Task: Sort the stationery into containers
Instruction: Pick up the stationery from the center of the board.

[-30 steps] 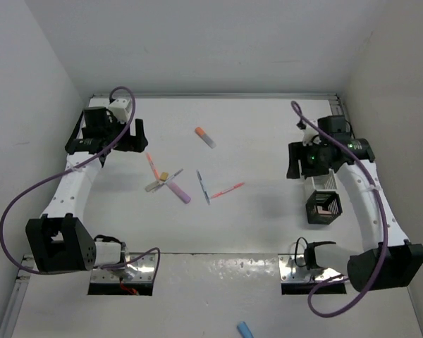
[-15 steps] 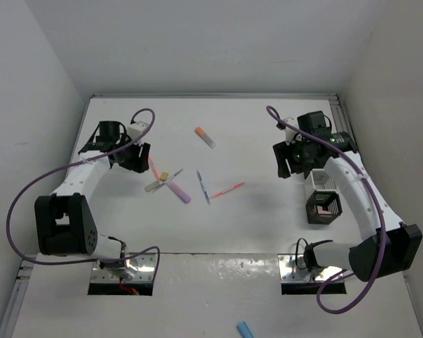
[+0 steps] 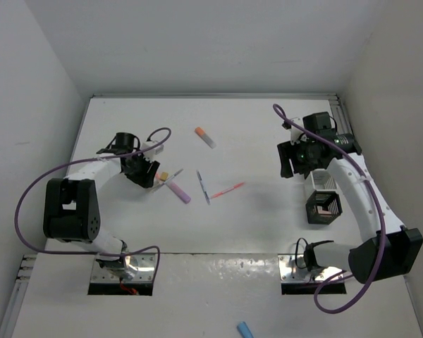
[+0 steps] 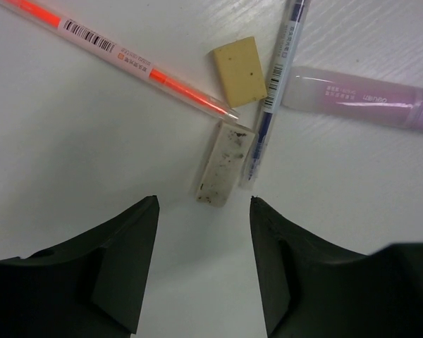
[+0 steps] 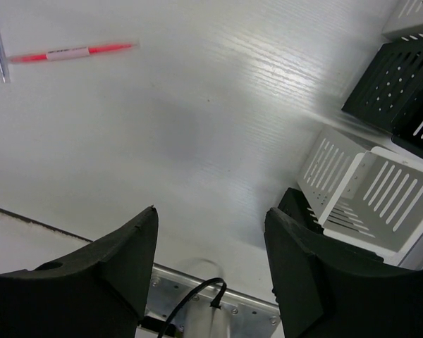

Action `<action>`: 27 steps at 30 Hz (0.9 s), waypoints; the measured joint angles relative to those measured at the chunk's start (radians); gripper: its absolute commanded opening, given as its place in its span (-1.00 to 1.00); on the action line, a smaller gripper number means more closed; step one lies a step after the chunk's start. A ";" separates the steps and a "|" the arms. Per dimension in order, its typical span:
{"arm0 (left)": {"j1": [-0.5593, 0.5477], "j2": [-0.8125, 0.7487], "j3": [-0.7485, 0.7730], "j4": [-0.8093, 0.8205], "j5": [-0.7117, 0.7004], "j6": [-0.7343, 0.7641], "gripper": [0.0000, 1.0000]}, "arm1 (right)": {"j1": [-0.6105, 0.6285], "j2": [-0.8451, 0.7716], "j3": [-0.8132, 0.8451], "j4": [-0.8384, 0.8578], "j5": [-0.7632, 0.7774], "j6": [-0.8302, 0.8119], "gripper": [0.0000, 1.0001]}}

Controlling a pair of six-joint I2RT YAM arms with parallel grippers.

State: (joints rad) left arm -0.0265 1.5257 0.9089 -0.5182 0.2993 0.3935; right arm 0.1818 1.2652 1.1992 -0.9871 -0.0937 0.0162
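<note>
My left gripper (image 3: 148, 176) is open and empty, just above the table beside a cluster of stationery. In the left wrist view, a dirty white eraser (image 4: 226, 164) lies just ahead of the gripper (image 4: 204, 201). Beyond it lie a tan eraser (image 4: 240, 70), an orange pen (image 4: 127, 56), a blue pen (image 4: 278, 77) and a purple marker (image 4: 366, 105). My right gripper (image 3: 290, 165) is open and empty, left of a white mesh box (image 3: 323, 179) and a black mesh box (image 3: 324, 206). A pink pen (image 3: 228, 189) and a second blue pen (image 3: 202, 186) lie mid-table.
An orange-and-grey marker (image 3: 205, 137) lies alone toward the back. A blue item (image 3: 245, 329) lies off the table at the near edge. The right wrist view shows the white box (image 5: 366, 193), black boxes (image 5: 405, 84) and the pink pen (image 5: 70, 51).
My left arm has swung from the far left corner toward the middle, and its gripper now hangs over the eraser cluster. My right gripper shifted slightly left and back near the boxes.
</note>
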 measured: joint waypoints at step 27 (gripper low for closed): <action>-0.008 0.096 -0.041 0.080 -0.026 0.125 -0.32 | -0.022 -0.022 -0.028 -0.002 -0.013 0.013 0.26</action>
State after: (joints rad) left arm -0.0341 1.6215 0.8680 -0.4377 0.2733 0.5182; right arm 0.1600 1.2430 1.1709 -0.9886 -0.1062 0.0292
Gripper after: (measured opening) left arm 0.426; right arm 0.633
